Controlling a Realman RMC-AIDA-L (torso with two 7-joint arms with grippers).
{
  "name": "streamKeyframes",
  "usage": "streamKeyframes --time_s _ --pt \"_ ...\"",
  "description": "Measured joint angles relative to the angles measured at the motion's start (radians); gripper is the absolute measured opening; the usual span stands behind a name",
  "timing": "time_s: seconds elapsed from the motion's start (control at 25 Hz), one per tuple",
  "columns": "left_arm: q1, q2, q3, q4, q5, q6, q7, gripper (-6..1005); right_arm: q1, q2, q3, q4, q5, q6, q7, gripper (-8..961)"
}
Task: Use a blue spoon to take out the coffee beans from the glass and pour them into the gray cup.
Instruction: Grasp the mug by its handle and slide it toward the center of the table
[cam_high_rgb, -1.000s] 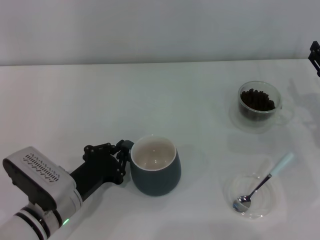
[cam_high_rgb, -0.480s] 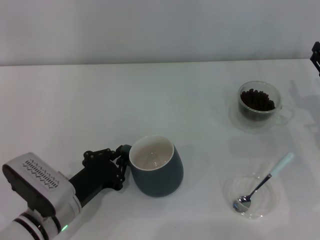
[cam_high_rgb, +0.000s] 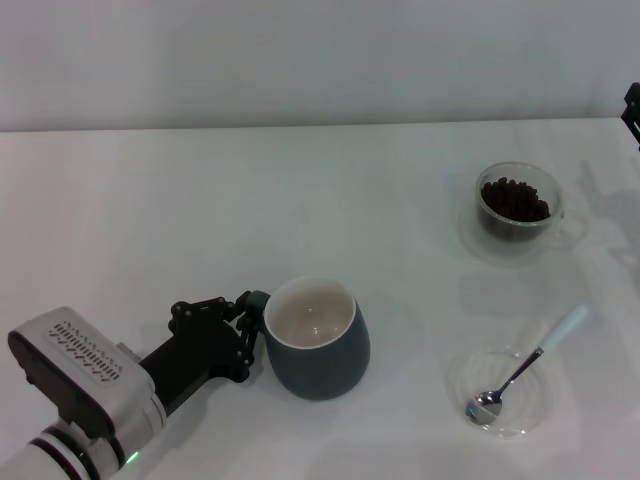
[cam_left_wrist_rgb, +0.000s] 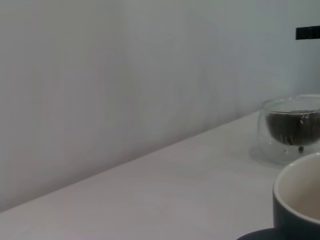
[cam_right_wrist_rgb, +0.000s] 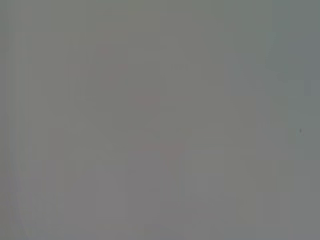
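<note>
Pushed a little right, the gray cup (cam_high_rgb: 317, 338) has the left gripper (cam_high_rgb: 245, 322) holding its handle, blue spoon (cam_high_rgb: 525, 368) far right.

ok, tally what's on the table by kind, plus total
Mugs: 1, gray cup
Glass cups: 1, the glass, holding coffee beans
Saucers: 1, clear saucer
Spoons: 1, blue spoon, lying in the saucer
Total: 4 items, the beans uncounted
</note>
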Motion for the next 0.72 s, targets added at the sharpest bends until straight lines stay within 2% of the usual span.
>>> streamKeyframes --time_s 0.36,0.6,0.72 --pt "0.000 -0.001 -0.001 0.012 0.002 0.001 0.045 82 0.000 0.000 0.000 0.000 0.000 0.000 0.000 768" --pt "0.000 0.000 0.000 0.012 0.002 0.022 0.047 143 0.000 0.000 0.000 0.000 0.000 0.000 0.000 768" --pt "0.000 0.000 -0.001 0.013 0.001 0.029 0.047 205 0.000 0.000 0.000 0.000 0.000 0.000 0.000 768"
